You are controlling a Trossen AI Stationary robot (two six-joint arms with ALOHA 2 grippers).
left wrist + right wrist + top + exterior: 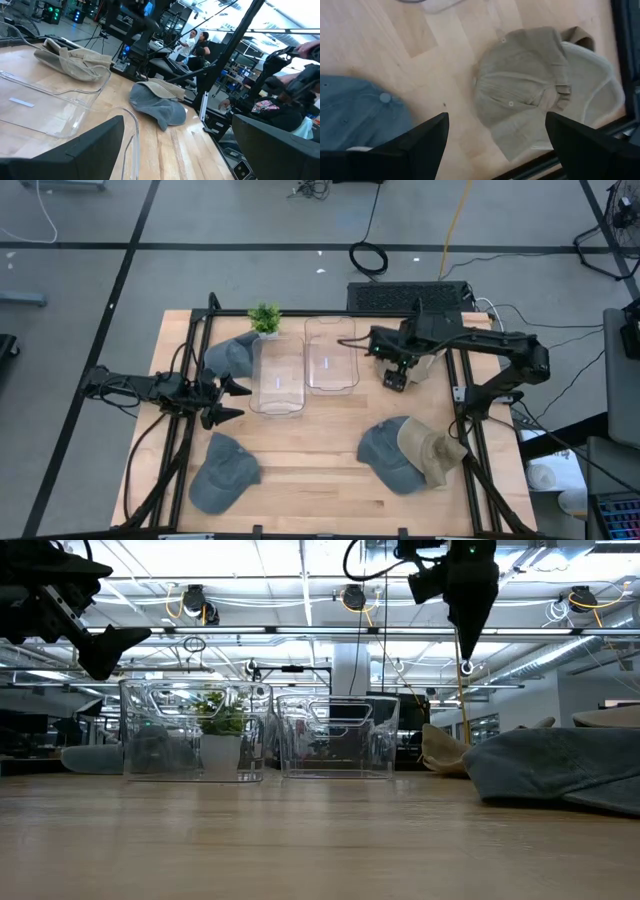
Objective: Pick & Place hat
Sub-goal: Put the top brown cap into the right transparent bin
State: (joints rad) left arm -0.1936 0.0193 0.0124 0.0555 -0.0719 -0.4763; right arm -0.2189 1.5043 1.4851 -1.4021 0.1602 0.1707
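Nearest the table's front edge, at about 7 o'clock in the high view, a grey cap (223, 473) lies flat; at 5 o'clock a second grey cap (389, 454) is overlapped by a tan hat (432, 454), the two touching. Farther in, two clear bins (278, 376) stand side by side at centre, with a third grey cap (228, 354) and a small plant (265, 319) behind them at 11 o'clock. The left gripper (228, 401) hovers at 9 o'clock, fingers spread and empty. The right gripper (495, 135) hangs above a second tan hat, just right of the bins, fingers parted, nothing held. The hats are judged light, soft and floppy; the stiffer brim or a pinched fold of crown is judged the best hold, since loose cloth may slip or drag its neighbour
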